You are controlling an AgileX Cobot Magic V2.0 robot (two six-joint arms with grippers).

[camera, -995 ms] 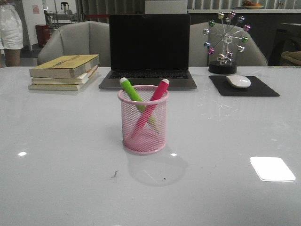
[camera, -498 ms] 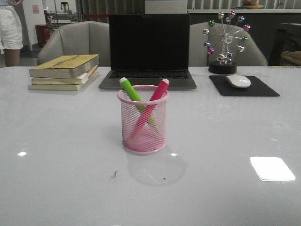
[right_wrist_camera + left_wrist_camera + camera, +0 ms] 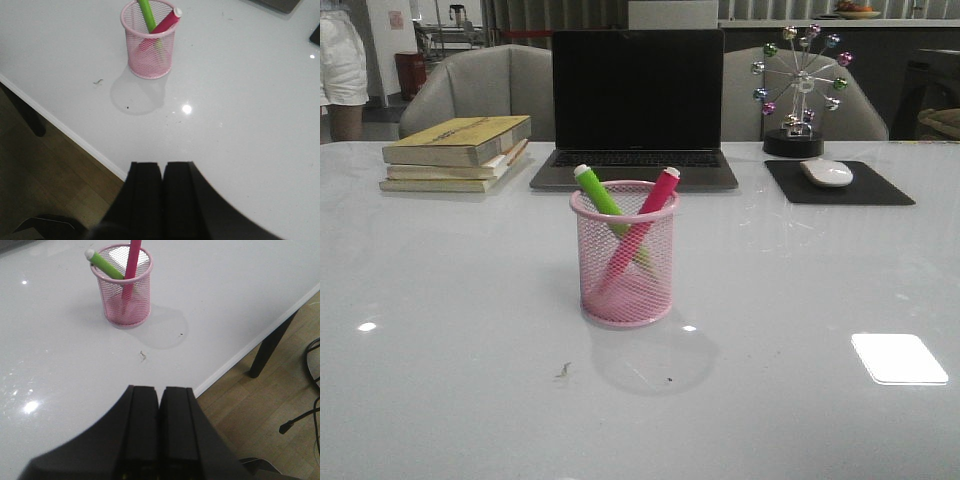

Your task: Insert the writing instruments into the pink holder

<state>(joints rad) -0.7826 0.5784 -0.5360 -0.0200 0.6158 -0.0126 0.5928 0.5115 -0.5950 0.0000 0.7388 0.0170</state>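
Note:
The pink holder (image 3: 624, 255) stands upright in the middle of the white table. Inside it lean a lime green marker (image 3: 599, 195) and a magenta-pink marker (image 3: 656, 197), crossed, their white tips above the rim. The left wrist view shows the holder (image 3: 125, 290) with both markers (image 3: 104, 263) (image 3: 132, 260) far from my left gripper (image 3: 159, 390), which is shut and empty near the table's front edge. In the right wrist view my right gripper (image 3: 162, 166) is likewise shut and empty, well back from the holder (image 3: 150, 42). Neither gripper appears in the front view.
Behind the holder sit an open laptop (image 3: 637, 100), a stack of books (image 3: 458, 152) at back left, and a mouse (image 3: 827, 172) on a black pad with a ferris-wheel ornament (image 3: 799, 90) at back right. The table's front edge (image 3: 240, 352) drops to wooden floor.

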